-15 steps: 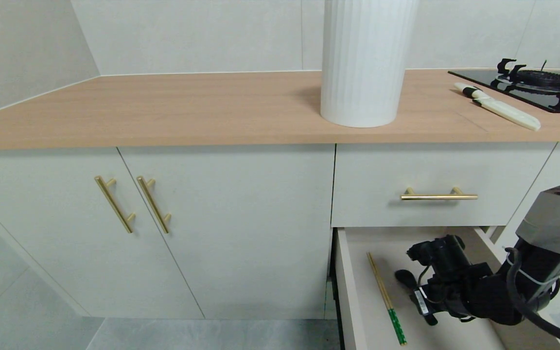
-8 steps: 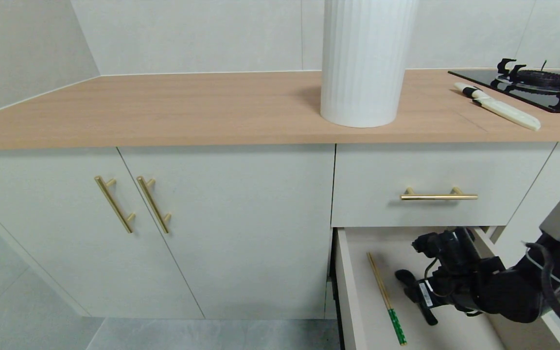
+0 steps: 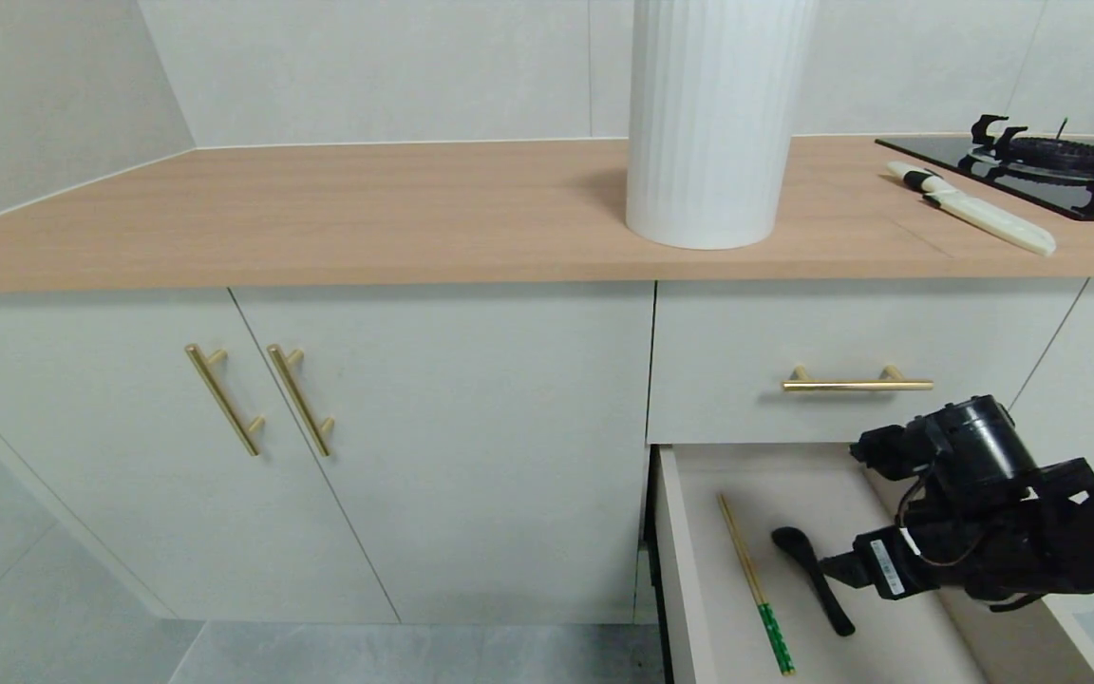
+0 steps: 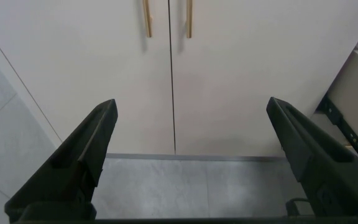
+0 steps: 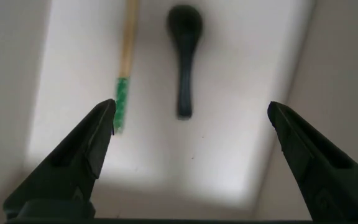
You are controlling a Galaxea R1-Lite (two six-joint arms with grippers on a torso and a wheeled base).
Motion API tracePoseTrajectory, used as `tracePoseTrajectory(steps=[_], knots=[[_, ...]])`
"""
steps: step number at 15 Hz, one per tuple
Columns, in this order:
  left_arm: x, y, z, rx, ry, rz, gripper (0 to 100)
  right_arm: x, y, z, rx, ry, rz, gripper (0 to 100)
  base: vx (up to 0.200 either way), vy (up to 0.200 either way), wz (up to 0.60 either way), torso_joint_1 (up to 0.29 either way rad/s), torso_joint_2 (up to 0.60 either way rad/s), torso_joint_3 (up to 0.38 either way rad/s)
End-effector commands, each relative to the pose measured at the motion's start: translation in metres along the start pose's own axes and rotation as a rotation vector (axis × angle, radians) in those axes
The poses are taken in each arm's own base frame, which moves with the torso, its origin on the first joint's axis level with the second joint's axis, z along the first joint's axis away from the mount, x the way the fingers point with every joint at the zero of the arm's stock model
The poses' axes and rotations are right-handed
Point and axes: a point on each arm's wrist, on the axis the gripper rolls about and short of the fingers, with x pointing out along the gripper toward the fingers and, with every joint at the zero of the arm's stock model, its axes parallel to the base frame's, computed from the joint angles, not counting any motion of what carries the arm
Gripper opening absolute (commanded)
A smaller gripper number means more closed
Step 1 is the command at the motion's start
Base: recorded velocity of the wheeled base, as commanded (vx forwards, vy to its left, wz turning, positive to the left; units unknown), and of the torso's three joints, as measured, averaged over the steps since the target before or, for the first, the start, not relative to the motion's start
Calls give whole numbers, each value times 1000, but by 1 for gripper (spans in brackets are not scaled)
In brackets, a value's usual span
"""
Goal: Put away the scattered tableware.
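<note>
- The lower drawer (image 3: 675,556) stands pulled open at the near right. Chopsticks (image 3: 754,584) and a black spoon (image 3: 811,575) lie side by side on its floor, close but apart. These two look put away.
- The right hand (image 3: 851,508) hangs above the spoon, fingers spread, holding nothing.
- The left hand (image 4: 190,106) faces the closed cabinet doors (image 4: 229,74), also spread and empty.
- Farther back on the table (image 3: 367,209), a white knife (image 3: 974,211) lies at the far right, just beside the hob (image 3: 1050,157). A tall ribbed vase (image 3: 708,123) stands to its left.
- The knife appears to be the one piece left to stow. After that, the drawer would need shutting.
</note>
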Motion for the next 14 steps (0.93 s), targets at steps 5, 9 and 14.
tracePoseTrajectory(steps=[5,9,14], knots=[[0,0,0,0,0,0,100,-71,-7,13,11,-86,91,100,-40,0,0,0,0,0],[0,0,0,0,0,0,100,-75,-8,14,13,-99,90,100,-200,0,0,6,1,1],[0,0,0,0,0,0,100,-75,-8,12,12,-95,90,100,-160,0,0,0,2,2]])
